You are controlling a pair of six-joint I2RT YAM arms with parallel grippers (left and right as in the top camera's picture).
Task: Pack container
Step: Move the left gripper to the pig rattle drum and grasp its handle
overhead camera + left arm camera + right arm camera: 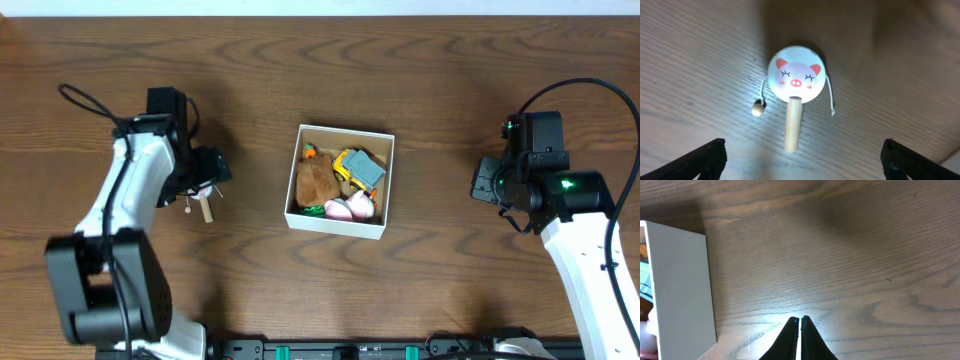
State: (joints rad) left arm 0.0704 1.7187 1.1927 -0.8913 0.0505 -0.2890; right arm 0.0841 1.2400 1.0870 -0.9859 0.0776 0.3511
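Wooden pig rattle [795,75] under wide-open L gripper [802,159]; R gripper [800,330] pinched closed nr container [682,285].

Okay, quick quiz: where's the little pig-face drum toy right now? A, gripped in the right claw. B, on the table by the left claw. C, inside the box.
B: the pig-face drum toy lies flat on the table just ahead of the open left claw, outside the container, while the right claw is shut with nothing in it.
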